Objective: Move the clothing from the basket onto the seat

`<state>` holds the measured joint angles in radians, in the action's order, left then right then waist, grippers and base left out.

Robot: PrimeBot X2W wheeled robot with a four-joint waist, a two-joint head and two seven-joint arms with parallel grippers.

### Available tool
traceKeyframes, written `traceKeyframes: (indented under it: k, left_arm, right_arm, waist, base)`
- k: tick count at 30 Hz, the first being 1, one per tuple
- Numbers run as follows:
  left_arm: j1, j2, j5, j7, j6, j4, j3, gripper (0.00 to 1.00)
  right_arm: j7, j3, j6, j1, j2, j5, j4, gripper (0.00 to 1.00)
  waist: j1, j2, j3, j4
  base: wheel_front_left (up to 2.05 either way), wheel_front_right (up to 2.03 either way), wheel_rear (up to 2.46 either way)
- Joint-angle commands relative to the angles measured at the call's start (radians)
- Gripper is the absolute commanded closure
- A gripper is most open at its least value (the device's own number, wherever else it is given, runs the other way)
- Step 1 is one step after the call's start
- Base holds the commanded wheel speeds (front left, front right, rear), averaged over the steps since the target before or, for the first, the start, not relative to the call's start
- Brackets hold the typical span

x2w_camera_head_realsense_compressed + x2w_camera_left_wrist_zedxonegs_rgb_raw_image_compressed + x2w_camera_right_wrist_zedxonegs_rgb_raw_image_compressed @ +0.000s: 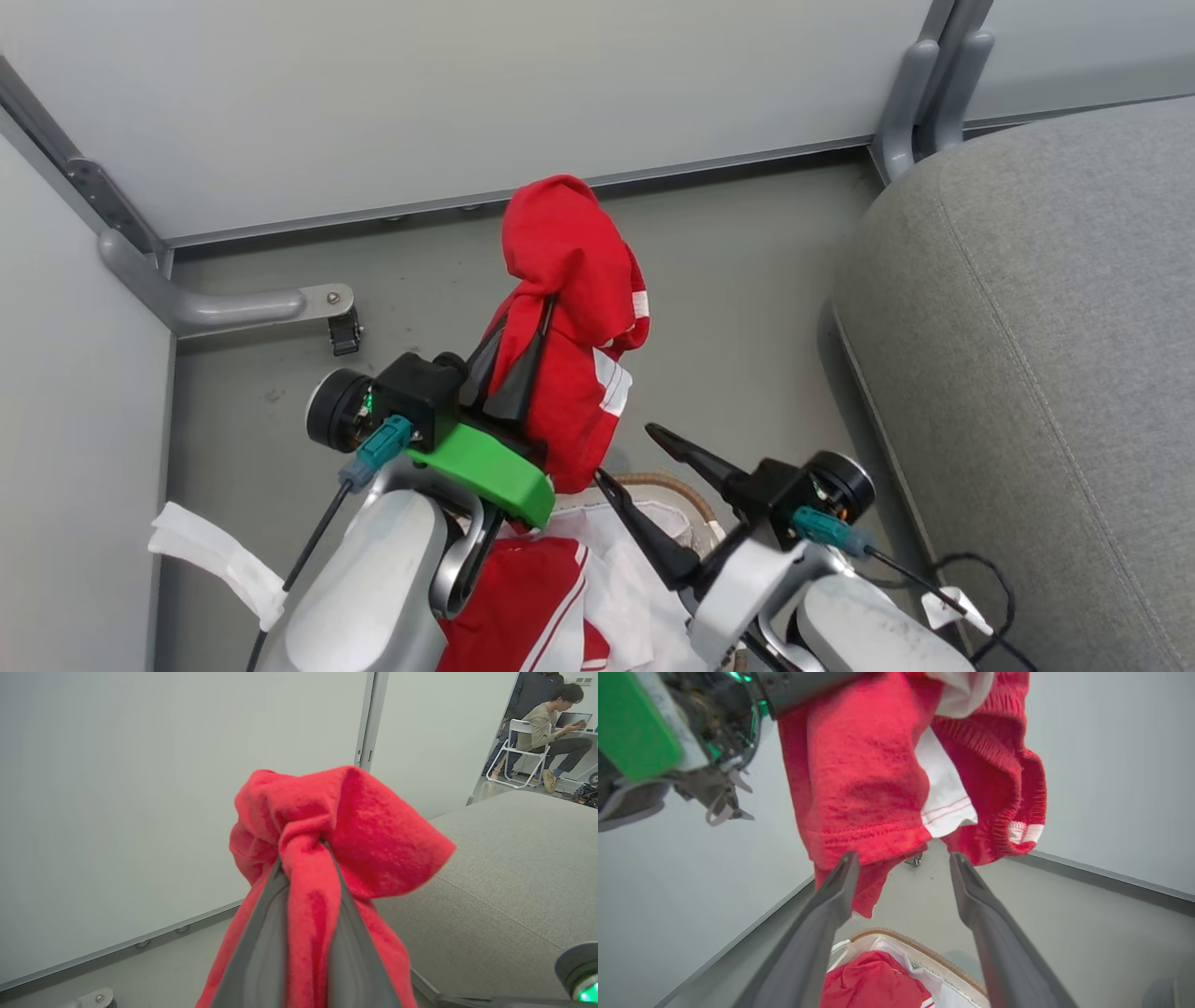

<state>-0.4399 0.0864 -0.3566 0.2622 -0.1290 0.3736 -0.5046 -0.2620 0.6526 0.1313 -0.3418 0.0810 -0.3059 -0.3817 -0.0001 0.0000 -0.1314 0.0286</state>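
Nearest the head camera, the left arm's pale forearm (373,579) comes up from the bottom edge, with a green collar (485,467) at its wrist. Beyond the collar, the left gripper (527,313) is closed almost fully, its two dark fingers pinching a bunched fold of a red garment (569,271). That garment hangs in the air above the grey floor (747,280), clear of the basket. Its top flops over the fingertips like a hood, and its white trim shows on the side toward the seat. In the left wrist view the cloth is squeezed into the narrow gap between the fingers and spills out over both of them.

Below and just right of the held piece, the basket (674,485) shows a short arc of brown woven rim between the two arms. Inside it lie a white liner (625,569) and more red clothing (513,597) with white stripes.

The right gripper (624,451) hovers over the basket with its fingers spread wide and nothing between them. In the right wrist view the lower hem of the lifted garment hangs just past the fingertips. Whether the cloth brushes one finger I cannot tell.

Farthest right, the grey seat (1046,355) stands on the floor near the basket, a stitched seam running along its cushion. In the left wrist view it lies beyond the held garment, and far behind it a person (542,723) sits on a white chair.
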Motion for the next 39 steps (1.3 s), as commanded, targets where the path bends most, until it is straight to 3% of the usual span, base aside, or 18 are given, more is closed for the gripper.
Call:
traceKeyframes:
  k: [1,17,18,19,20,25,28,30,39]
  left_arm:
    - [0.017,-0.002,0.002,0.004,-0.003,0.000,-0.003,1.00]
    - [0.011,-0.028,-0.035,0.004,-0.003,-0.014,-0.107,1.00]
    - [0.007,-0.028,-0.037,0.004,-0.003,-0.016,-0.117,1.00]
    - [0.005,-0.029,-0.039,0.004,-0.003,-0.017,-0.123,1.00]
    - [0.003,-0.030,-0.044,0.004,-0.003,-0.021,-0.128,1.00]
    - [-0.002,-0.031,-0.026,0.004,-0.003,-0.033,-0.129,1.00]
    - [0.010,-0.028,-0.008,0.004,-0.003,-0.038,-0.108,0.25]
    - [0.021,-0.026,0.003,0.004,-0.003,-0.038,-0.093,0.00]
    - [0.048,-0.012,0.036,0.003,-0.003,-0.033,-0.038,0.00]
  right_arm:
    - [-0.005,0.011,-0.001,-0.029,0.004,-0.001,0.007,0.00]
    - [-0.003,0.050,-0.001,-0.187,-0.025,-0.029,-0.077,0.00]
    - [-0.003,0.058,-0.001,-0.195,-0.026,-0.036,-0.084,0.11]
    - [-0.003,0.065,-0.001,-0.201,-0.027,-0.045,-0.087,0.51]
    - [-0.003,0.082,-0.001,-0.210,-0.028,-0.053,-0.092,1.00]
    - [-0.003,0.078,-0.001,-0.203,-0.027,-0.068,-0.074,1.00]
    - [-0.003,0.055,-0.001,-0.170,-0.026,-0.070,-0.068,1.00]
    - [-0.003,0.036,-0.001,-0.154,-0.023,-0.067,-0.058,1.00]
    - [-0.004,-0.044,-0.001,-0.064,0.002,-0.039,0.015,1.00]
  waist:
    - [0.0001,0.0000,0.002,-0.009]
    - [0.0001,0.0000,-0.006,-0.084]
    - [0.0001,0.0000,-0.007,-0.087]
    - [0.0001,0.0000,-0.008,-0.089]
    - [0.0001,0.0000,-0.010,-0.091]
    - [0.0001,0.0000,-0.014,-0.087]
    - [0.0001,0.0000,-0.012,-0.067]
    - [0.0001,0.0000,-0.011,-0.048]
    - [0.0001,0.0000,-0.014,0.102]
  base:
    - [0.00,0.00,0.00]
    - [0.00,0.00,0.00]
    - [0.00,0.00,0.00]
    - [0.00,0.00,0.00]
    - [0.00,0.00,0.00]
    - [0.00,0.00,0.00]
    - [0.00,0.00,0.00]
    - [0.00,0.00,0.00]
    - [0.00,0.00,0.00]
